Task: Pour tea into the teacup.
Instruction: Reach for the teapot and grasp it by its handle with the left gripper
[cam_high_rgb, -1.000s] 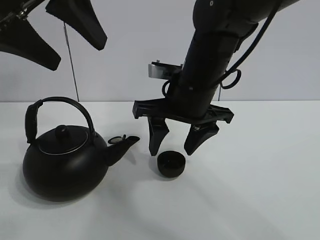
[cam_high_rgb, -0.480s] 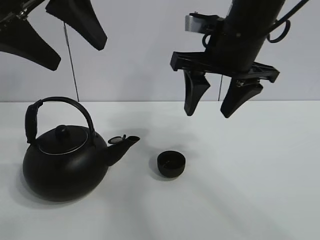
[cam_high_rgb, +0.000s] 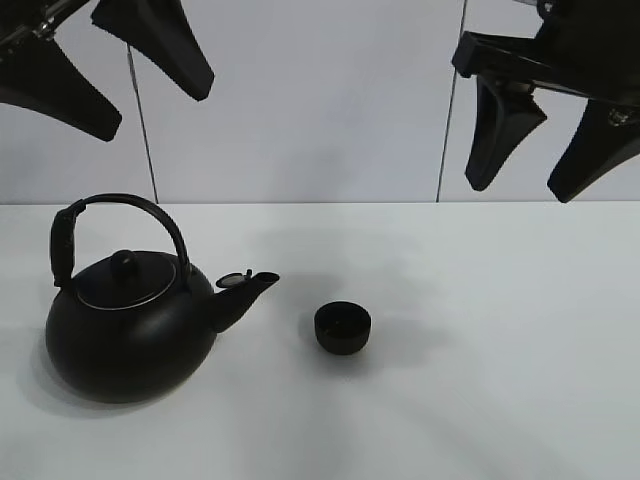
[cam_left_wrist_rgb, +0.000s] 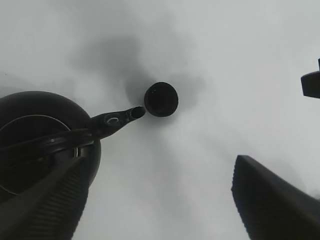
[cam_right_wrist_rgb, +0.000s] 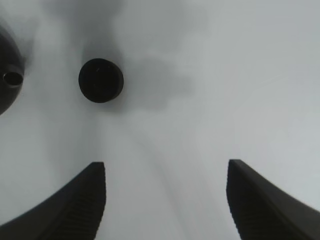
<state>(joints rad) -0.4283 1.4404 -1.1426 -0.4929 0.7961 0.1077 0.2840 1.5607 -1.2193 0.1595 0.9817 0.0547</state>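
Note:
The small black teacup (cam_high_rgb: 343, 328) stands upright on the white table, just right of the kettle's spout (cam_high_rgb: 250, 285). The big black kettle (cam_high_rgb: 130, 320) with its arched handle (cam_high_rgb: 120, 210) sits at the left. No tea stream shows. My left gripper (cam_high_rgb: 115, 75) is open and empty, high above the kettle. My right gripper (cam_high_rgb: 550, 150) is open and empty, high at the upper right, well away from the cup. The cup also shows in the left wrist view (cam_left_wrist_rgb: 161, 99) and the right wrist view (cam_right_wrist_rgb: 101, 80).
The white table (cam_high_rgb: 480, 380) stretches right of and in front of the cup. A pale wall with thin vertical seams (cam_high_rgb: 140, 130) stands behind. The kettle's lid knob (cam_high_rgb: 123, 263) sits under the handle.
My right gripper has risen from around the teacup and moved up and to the right, open and empty. The cup stays on the table. The left gripper and kettle have not moved.

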